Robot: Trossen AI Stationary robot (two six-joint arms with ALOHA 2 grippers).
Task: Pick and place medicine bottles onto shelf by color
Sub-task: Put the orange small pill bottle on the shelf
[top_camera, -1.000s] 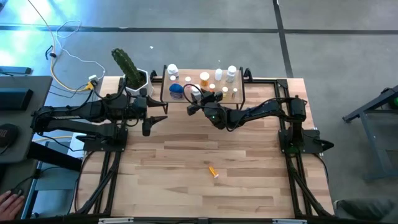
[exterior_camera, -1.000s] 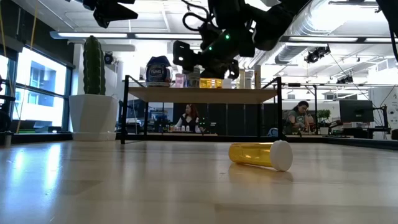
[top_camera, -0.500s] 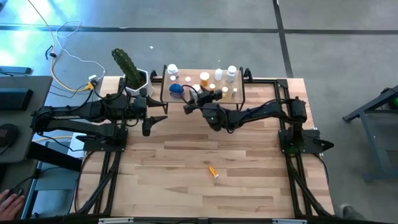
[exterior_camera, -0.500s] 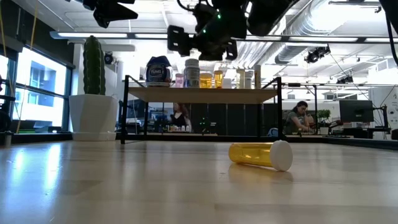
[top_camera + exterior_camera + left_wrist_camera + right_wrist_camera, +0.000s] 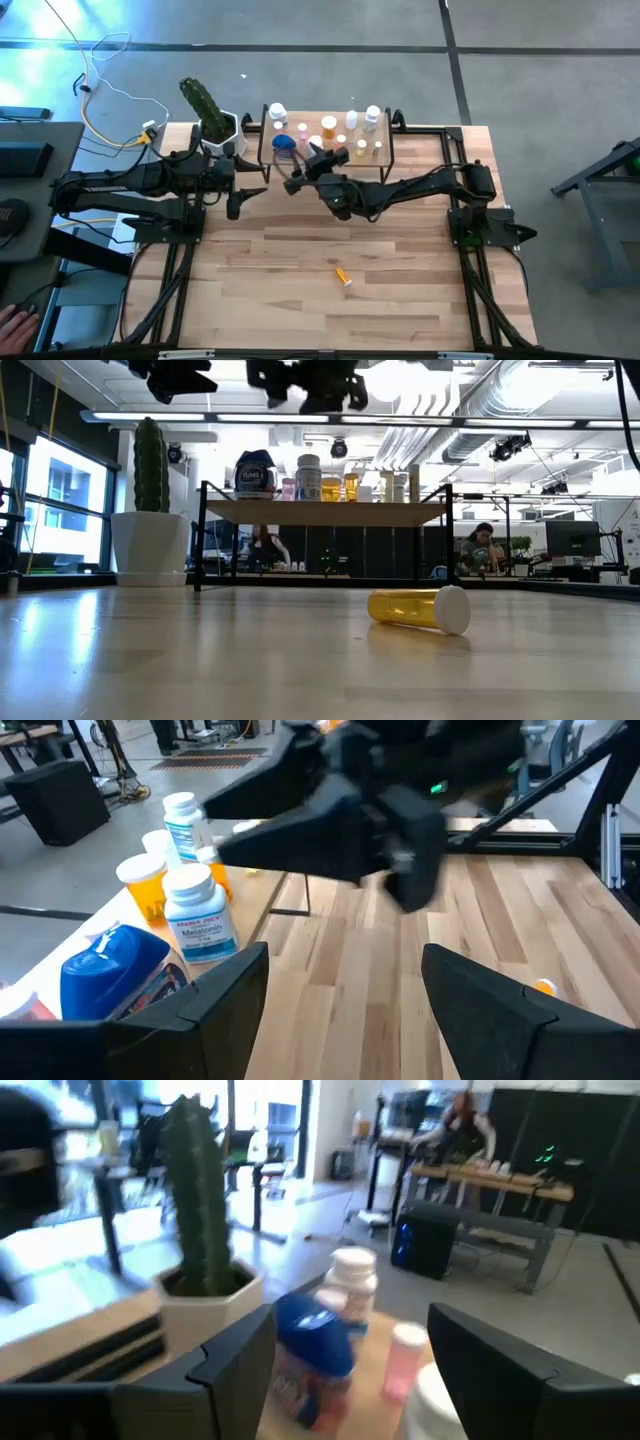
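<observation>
The shelf [image 5: 325, 150] stands at the table's far edge and carries several medicine bottles, among them a blue one [image 5: 315, 1340], a white one [image 5: 200, 915], a pink one [image 5: 405, 1355] and orange ones [image 5: 340, 488]. One orange vial with a white cap [image 5: 420, 608] lies on its side on the bare table [image 5: 343, 275]. My right gripper [image 5: 292, 180] hangs open and empty in the air, just off the shelf's near left corner. My left gripper [image 5: 248, 195] waits open to the left of the shelf, also high above the table [image 5: 175, 375].
A white hexagonal pot with a green cactus [image 5: 208, 115] stands left of the shelf, close to both grippers. The right arm [image 5: 350, 810] reaches across in front of the shelf. People move in the room behind [image 5: 480, 545]. Bare tabletop lies around the fallen vial.
My right gripper has drawn back from over the shelf's bottles toward the table's left and near side and has risen. The white bottle that it stood in front of now shows upright on the shelf.
</observation>
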